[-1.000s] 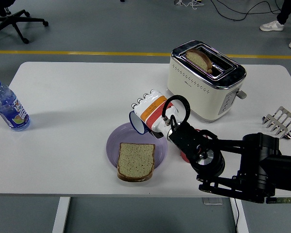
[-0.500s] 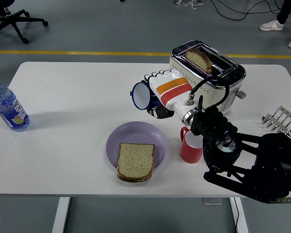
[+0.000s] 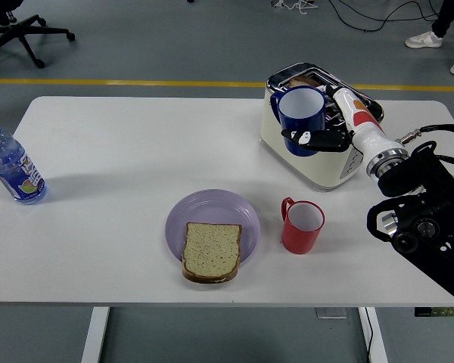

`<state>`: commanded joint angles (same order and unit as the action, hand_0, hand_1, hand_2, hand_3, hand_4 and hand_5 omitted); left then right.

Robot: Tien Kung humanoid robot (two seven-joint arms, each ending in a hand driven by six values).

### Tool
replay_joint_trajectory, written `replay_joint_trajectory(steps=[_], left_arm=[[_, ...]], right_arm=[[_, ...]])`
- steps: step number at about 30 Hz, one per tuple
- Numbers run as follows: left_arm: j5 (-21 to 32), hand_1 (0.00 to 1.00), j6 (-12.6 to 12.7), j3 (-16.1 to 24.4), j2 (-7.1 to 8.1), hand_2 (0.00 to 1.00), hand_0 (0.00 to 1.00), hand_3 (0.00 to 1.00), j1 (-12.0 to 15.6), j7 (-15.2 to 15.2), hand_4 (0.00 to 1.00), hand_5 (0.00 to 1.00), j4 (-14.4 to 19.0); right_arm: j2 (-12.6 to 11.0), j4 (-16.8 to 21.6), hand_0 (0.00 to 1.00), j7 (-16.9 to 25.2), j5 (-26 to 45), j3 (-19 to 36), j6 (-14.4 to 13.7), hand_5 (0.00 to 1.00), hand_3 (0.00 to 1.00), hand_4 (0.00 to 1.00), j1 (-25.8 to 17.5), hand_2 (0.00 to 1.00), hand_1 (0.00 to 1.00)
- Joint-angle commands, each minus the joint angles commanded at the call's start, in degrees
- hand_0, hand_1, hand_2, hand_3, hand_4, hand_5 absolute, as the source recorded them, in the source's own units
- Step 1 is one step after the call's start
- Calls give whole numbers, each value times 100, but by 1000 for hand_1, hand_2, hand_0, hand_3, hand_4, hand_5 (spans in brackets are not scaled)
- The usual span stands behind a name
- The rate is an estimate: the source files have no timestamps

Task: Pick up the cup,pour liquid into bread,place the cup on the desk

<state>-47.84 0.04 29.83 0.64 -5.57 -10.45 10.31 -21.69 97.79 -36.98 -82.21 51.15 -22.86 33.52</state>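
Right hand: white with an orange and red band, reaching in from the right; its dark fingers are wrapped around the blue cup, holding it.
Blue cup: held upright in the air in front of the toaster, mouth up, white inside, handle toward the left; clear of the tabletop.
Bread: one brown slice lying flat on the near part of the purple plate, its near edge overhanging the plate's rim.
Purple plate: round, on the tabletop just left of the red cup, well apart from the blue cup.
Red cup: upright on the tabletop, handle to the left, white inside, in front of the toaster.
Toaster: cream with a chrome top, at the far right; largely behind the blue cup and hand. Small print on its front is too small to read.
Bottle: clear plastic with blue cap, at the left edge; colourful label, writing not legible.
Metal rack: small, at the right edge, hidden behind the right arm.
Tabletop: white.
Left hand: not in view.
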Motion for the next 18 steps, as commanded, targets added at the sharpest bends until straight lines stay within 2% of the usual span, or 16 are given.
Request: replay_joint_trajectory(steps=[1, 2, 3, 8, 10, 12, 14, 18], left_arm=[[-2, 743, 1, 1, 0, 754, 679, 646, 1, 0, 410, 998, 0], [-2, 743, 1, 1, 0, 754, 679, 646, 1, 0, 410, 998, 0], [-10, 743, 2, 9, -1, 754, 679, 646, 5, 0, 410, 998, 0], [-55, 743, -2, 25, -5, 754, 679, 647, 19, -11, 409, 998, 0], [-59, 743, -3, 20, -7, 754, 679, 647, 26, -14, 409, 998, 0], [-55, 743, -3, 4, -10, 754, 679, 647, 35, -15, 409, 998, 0], [-59, 743, -5, -24, -7, 754, 678, 646, 41, -16, 409, 998, 0], [-89, 743, -8, -33, -13, 754, 678, 646, 54, -23, 409, 998, 0]], right_arm=[[-18, 21, 131, 0, 124, 102, 2, 46, 455, 587, -62, 343, 122], [-24, 29, 131, 0, 174, 141, 3, 46, 455, 587, -84, 343, 122], [-130, 90, 131, 69, 318, 292, -56, 46, 455, 587, -245, 343, 122], [-449, 77, 131, 697, 916, 642, -496, 14, 463, 582, -889, 347, 131], [-483, 53, 131, 913, 996, 734, -605, 14, 463, 582, -1086, 347, 131], [-489, 15, 131, 1264, 1146, 876, -688, 14, 463, 582, -1353, 347, 131], [-401, -96, 133, 1555, 1086, 1061, -750, 27, 462, 598, -1562, 347, 130], [-210, -299, 133, 1957, 887, 1377, -686, 27, 462, 598, -1868, 347, 130]])
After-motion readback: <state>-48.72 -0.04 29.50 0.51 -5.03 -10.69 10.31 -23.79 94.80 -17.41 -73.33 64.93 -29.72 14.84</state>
